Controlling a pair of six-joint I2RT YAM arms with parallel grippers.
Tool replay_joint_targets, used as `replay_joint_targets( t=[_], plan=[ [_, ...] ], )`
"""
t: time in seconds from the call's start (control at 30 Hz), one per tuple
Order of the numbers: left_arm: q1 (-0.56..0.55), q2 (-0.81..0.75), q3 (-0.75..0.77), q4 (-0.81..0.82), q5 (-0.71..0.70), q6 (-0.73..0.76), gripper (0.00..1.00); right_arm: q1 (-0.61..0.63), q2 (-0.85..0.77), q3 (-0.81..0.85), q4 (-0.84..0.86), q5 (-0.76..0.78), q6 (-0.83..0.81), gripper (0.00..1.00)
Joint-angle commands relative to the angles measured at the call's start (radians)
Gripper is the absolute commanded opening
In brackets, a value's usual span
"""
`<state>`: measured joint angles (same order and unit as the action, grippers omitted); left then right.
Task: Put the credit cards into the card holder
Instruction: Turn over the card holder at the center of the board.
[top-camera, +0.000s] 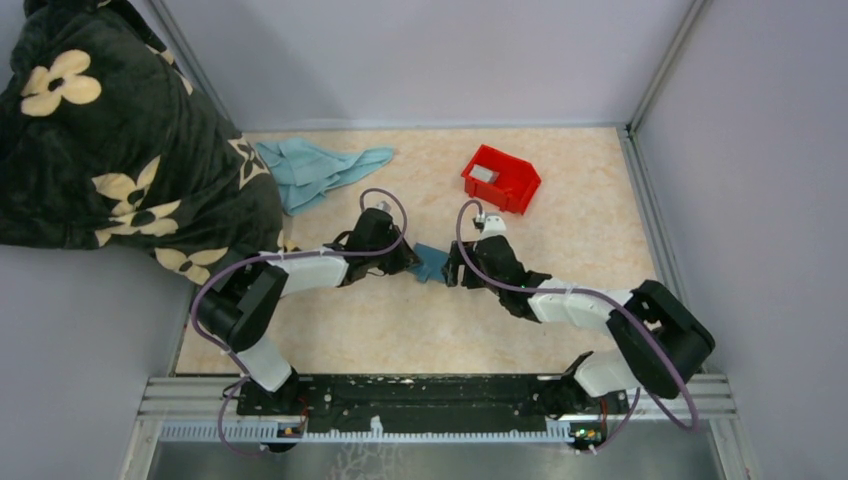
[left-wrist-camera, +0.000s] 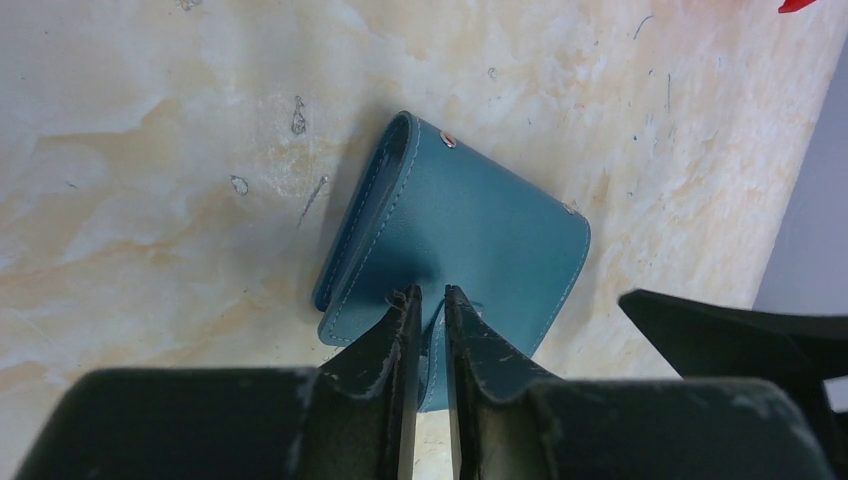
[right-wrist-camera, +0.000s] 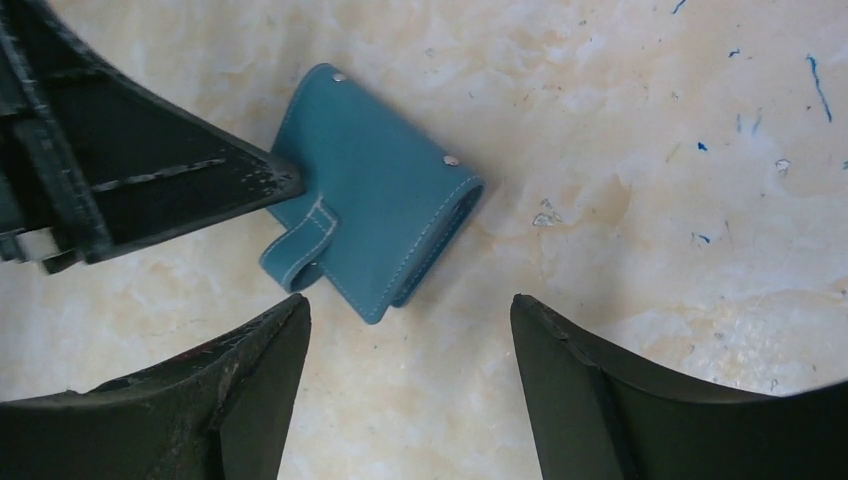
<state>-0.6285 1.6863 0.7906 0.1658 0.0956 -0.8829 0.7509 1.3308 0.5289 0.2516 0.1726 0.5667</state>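
Observation:
The teal card holder (top-camera: 432, 262) lies folded on the marbled table between both arms. My left gripper (left-wrist-camera: 430, 298) is shut on its strap edge, and the thin teal tab shows between the two fingers. In the right wrist view the card holder (right-wrist-camera: 375, 195) lies just ahead of my right gripper (right-wrist-camera: 405, 305). That gripper is open with only bare table between its fingers, and its left fingertip (right-wrist-camera: 290, 315) is close to the strap loop. One grey credit card (top-camera: 484, 173) lies inside the red bin (top-camera: 520, 185) at the back.
A light blue cloth (top-camera: 315, 170) lies crumpled at the back left. A dark flowered blanket (top-camera: 100, 140) hangs over the left wall. Grey walls close in the table on three sides.

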Motion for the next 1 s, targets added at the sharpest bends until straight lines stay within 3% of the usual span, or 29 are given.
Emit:
replay_joint_targets(
  t=[0.0,0.3,0.97],
  plan=[
    [-0.007,0.016,-0.030,-0.017,-0.016,0.003,0.22,-0.056,0.091,0.052,0.131,-0.105,-0.021,0.74],
    [-0.007,0.058,-0.033,-0.049,-0.037,0.015,0.20,-0.189,0.244,0.041,0.330,-0.285,0.013,0.77],
    [-0.005,0.136,-0.069,-0.066,-0.059,0.031,0.18,-0.194,0.561,-0.043,0.664,-0.480,0.164,0.81]
  ],
)
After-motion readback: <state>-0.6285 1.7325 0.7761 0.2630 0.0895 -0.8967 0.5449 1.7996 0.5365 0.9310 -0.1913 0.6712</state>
